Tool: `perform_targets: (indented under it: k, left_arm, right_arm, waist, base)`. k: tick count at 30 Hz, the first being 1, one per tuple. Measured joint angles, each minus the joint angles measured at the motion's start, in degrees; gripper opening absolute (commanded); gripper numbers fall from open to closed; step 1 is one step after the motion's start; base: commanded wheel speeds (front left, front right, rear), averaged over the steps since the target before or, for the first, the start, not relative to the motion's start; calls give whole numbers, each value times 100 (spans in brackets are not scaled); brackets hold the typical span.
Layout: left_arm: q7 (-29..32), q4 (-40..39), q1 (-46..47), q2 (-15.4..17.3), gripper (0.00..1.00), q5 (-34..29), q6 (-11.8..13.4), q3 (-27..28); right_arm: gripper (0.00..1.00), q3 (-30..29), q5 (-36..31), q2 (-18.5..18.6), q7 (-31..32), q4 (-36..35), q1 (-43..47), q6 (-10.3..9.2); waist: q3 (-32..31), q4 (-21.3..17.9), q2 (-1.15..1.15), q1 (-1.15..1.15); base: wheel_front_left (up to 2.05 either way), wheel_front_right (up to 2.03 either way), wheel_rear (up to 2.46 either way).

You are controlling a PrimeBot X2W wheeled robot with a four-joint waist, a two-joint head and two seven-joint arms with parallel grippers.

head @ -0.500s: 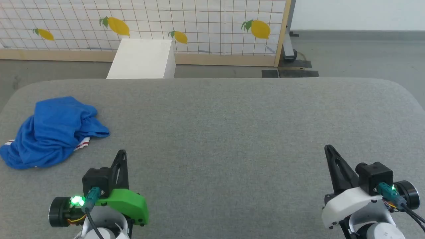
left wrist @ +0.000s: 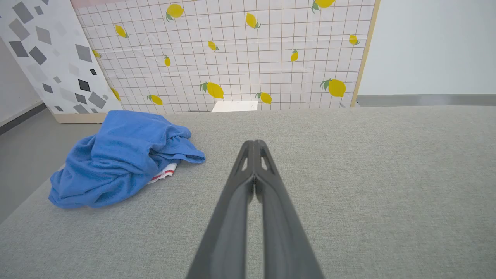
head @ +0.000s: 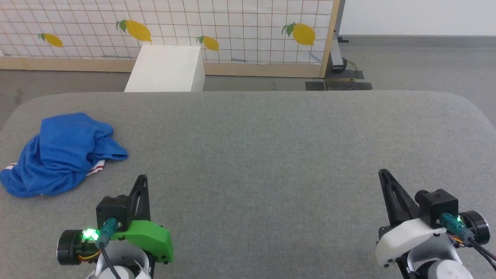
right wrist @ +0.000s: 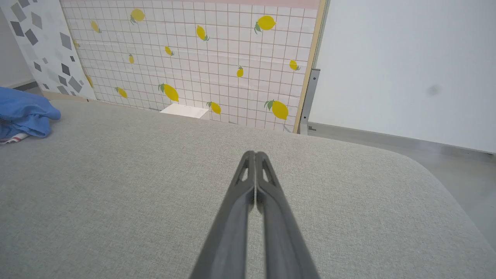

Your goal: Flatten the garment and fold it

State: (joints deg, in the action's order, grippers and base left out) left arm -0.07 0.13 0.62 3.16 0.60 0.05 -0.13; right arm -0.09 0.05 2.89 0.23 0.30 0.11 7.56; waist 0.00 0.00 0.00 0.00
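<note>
Count: you are looking at one garment [head: 62,153], two tools, one worktop [head: 271,147], one white box [head: 166,69] and one lemon-printed panel [head: 240,31].
Garment: it is lying crumpled in a blue heap on the far-left part of the worktop, near the left edge. A bit of white, red-striped trim is peeking out on its near side.
Left tool [head: 142,179]: its two fingers are pressing together and pinching nothing. The garment is sitting ahead of it and off to its left, apart from the fingertips.
Right tool [head: 383,172]: its fingers are likewise pressing together on nothing, pointing over bare grey fabric. The garment is lying well apart from it, across the worktop to the left.
Background: the white box is standing on the floor [head: 407,66] beyond the worktop's far edge, in front of the panel.
Change: against the frame from half a second ago, you are seeing nothing shifting. The garment and both tools are keeping the same places.
</note>
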Motion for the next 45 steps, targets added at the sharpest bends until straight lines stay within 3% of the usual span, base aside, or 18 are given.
perform_targets:
  k: [15, 16, 45]
  left_arm:
    - [-1, 0, 0, 0, 0, 0, 0, 0]
    - [-1, 1, 1, 1, 100, 2, 0, -2]
    - [-266, 127, 1, 1, 100, 215, 30, -10]
  right_arm:
    - [0, -1, 0, 0, 0, 0, 0, 0]
    - [100, -3, 0, 0, 0, 2, 0, 0]
    - [100, -58, 318, 1, -279, 125, 9, 0]
  waist:
    - [0, 0, 0, 0]
    - [0, 0, 0, 0]
    - [29, 201, 0, 0]
  base:
    - [0, 0, 0]
    - [0, 0, 0]
    - [0, 0, 0]
